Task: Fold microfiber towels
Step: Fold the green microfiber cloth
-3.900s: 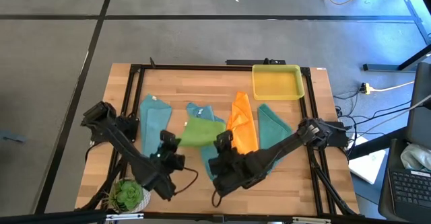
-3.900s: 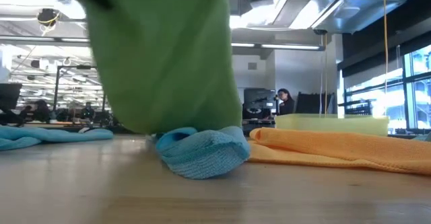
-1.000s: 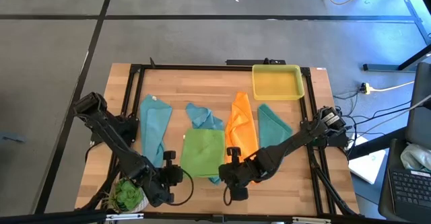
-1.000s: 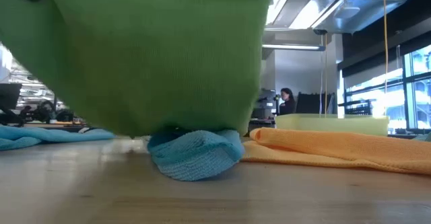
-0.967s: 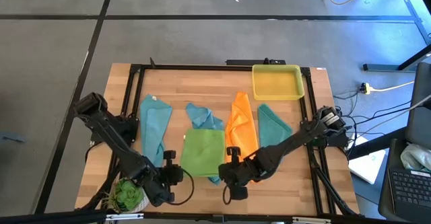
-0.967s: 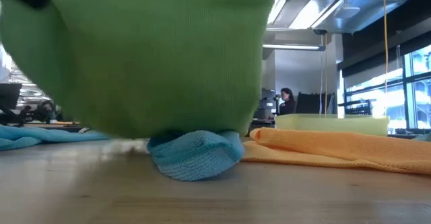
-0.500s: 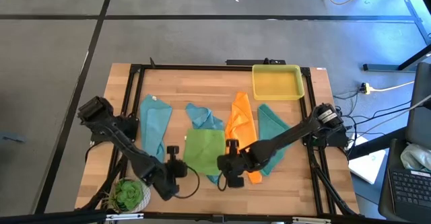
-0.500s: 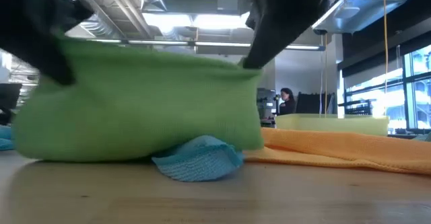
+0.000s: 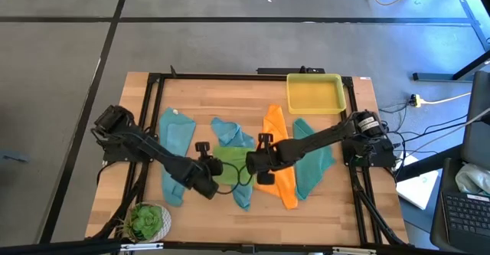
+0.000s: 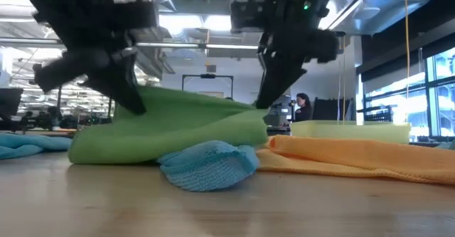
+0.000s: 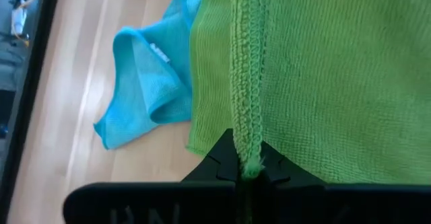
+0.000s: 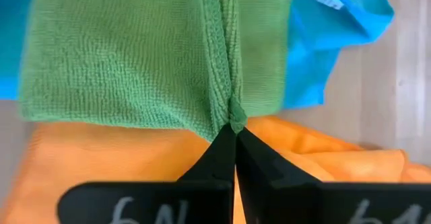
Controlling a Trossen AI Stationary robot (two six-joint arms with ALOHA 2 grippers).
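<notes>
Both grippers lowered toward the table with the lime green towel point(image 9: 228, 164) now doubled over a light blue towel point(image 10: 207, 164), wrist views alone showing left gripper point(image 11: 247, 170) and right gripper point(image 12: 235, 131) each clamped on a hemmed corner, orange towel point(image 9: 276, 149) just beside.

Overhead camera looking straight down on the whole table point(image 9: 253, 102), low camera sitting at tabletop height facing the room, each wrist camera peering close past its own fingertips, all four sharing the lime green towel point(image 9: 230, 165) between both grippers
</notes>
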